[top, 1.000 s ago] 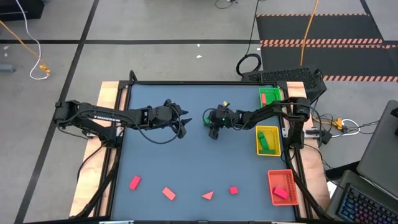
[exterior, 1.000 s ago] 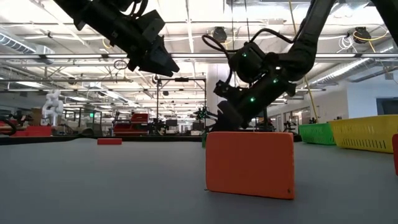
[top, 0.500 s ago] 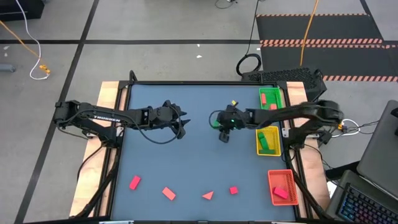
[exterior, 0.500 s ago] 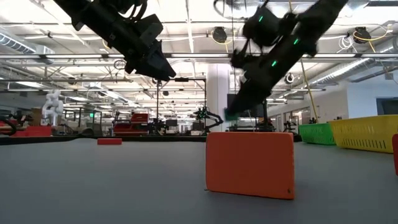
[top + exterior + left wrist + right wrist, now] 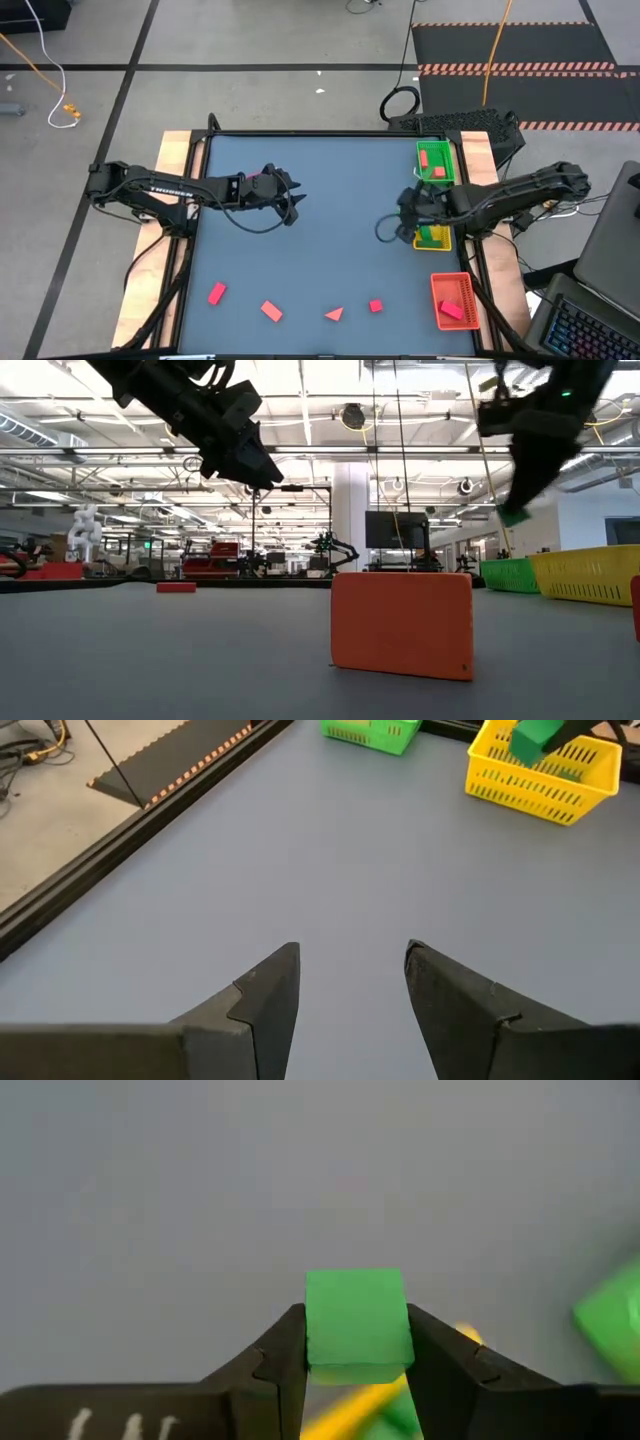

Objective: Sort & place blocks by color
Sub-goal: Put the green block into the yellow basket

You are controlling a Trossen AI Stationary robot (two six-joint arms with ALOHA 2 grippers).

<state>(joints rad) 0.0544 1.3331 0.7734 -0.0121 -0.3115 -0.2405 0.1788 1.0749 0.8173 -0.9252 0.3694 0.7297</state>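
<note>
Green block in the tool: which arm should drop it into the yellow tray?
Right. The right tool is already shut on the green block and hangs at the yellow tray. The left tool is open and empty, over the table's middle, far from that tray.

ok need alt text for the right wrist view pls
The right gripper clamps a green block between its two dark fingers, held above the grey table. Yellow and green blurs show at the lower edge and right side.
</note>
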